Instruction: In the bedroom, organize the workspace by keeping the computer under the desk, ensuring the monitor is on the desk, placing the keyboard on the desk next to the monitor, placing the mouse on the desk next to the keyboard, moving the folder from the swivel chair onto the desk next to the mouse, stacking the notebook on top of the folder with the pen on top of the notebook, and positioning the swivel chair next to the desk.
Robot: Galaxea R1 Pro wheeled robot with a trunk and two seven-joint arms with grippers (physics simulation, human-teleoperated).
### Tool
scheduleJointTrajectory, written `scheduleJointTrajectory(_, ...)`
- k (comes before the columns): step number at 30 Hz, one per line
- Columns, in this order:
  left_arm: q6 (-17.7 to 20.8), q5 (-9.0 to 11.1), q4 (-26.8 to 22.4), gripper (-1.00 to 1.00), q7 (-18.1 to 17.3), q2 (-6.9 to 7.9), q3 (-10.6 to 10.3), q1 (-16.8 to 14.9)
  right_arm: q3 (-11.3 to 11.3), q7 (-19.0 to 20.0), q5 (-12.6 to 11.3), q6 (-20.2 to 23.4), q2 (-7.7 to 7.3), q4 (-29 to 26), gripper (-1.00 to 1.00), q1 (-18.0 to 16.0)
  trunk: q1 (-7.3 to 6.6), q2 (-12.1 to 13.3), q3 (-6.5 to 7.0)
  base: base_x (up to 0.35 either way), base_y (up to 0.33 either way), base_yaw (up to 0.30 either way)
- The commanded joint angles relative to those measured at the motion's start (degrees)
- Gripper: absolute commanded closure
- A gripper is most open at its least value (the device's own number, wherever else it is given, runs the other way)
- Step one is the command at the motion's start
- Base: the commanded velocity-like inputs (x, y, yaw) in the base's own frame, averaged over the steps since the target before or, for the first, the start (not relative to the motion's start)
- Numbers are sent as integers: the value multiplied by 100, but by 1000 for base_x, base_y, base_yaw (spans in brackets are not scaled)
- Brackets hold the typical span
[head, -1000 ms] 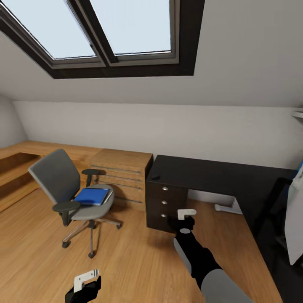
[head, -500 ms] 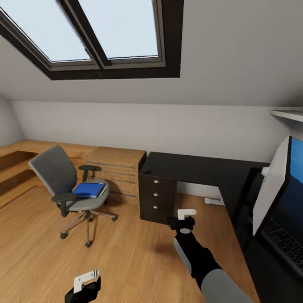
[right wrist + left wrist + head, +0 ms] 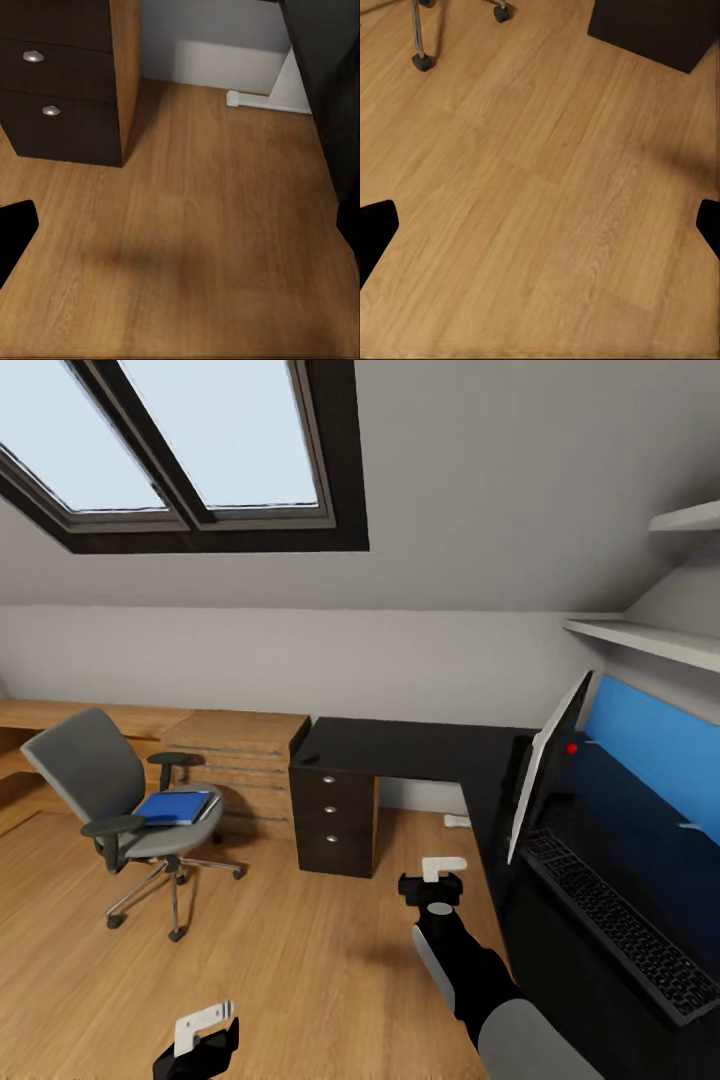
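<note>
The swivel chair (image 3: 95, 780) stands on the wood floor at the left, apart from the desk (image 3: 400, 745). The blue folder (image 3: 172, 807) lies flat on its seat. On the desk's right wing stands the monitor (image 3: 545, 765), seen nearly edge-on, with the keyboard (image 3: 620, 925) lying in front of its screen. A small dark object (image 3: 313, 760) sits at the desk's left corner, too small to identify. My left gripper (image 3: 205, 1035) (image 3: 540, 225) and right gripper (image 3: 432, 880) (image 3: 184, 225) hang open over bare floor, holding nothing. The computer, notebook and pen are out of view.
A black drawer unit (image 3: 335, 820) (image 3: 56, 90) with silver knobs carries the desk's left end. Low light-wood cabinets (image 3: 235, 760) line the wall behind the chair. White shelves (image 3: 650, 640) and a blue panel (image 3: 660, 760) run above the desk's right wing. A white desk foot (image 3: 266, 103) rests on the floor.
The camera has swung right, so chair and desk sit further left in the picture and the monitor and keyboard show in full. Both grippers keep their places in the picture.
</note>
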Motion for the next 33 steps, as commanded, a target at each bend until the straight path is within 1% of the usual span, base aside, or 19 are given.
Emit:
scheduleJointTrajectory(1,23,45,-11,-100,52,9,-29,-2,16,-38,-27,30,0,-7,-100,-4,-2,-7,-9,-242,-248,-5)
scheduleJointTrajectory(7,23,41,-4,-100,60,9,-29,-2,-14,-38,-20,24,0,-62,-100,-4,-2,-7,-9,-133,-301,-1)
scheduleJointTrajectory(10,18,41,54,-100,75,13,-27,-2,-55,-36,-19,21,0,-251,-100,-4,-2,-7,-9,-14,-331,0)
scheduleJointTrajectory(19,10,41,76,-100,78,23,-12,-2,-66,-31,-18,6,0,-278,-100,-4,-2,-7,-9,-1,-333,0)
scheduleJointTrajectory(21,8,41,77,-100,78,25,-12,-2,-80,-30,-18,-40,0,-277,-100,-4,-2,-7,-9,0,-333,0)
scheduleJointTrajectory(22,6,41,78,-100,78,26,-7,-2,-130,-31,-18,-137,0,-272,-100,-4,-2,-7,-9,0,-333,0)
scheduleJointTrajectory(33,6,41,78,-100,74,31,-3,-2,-196,-30,-13,-172,0,-264,-100,-4,-2,-7,-9,0,-333,0)
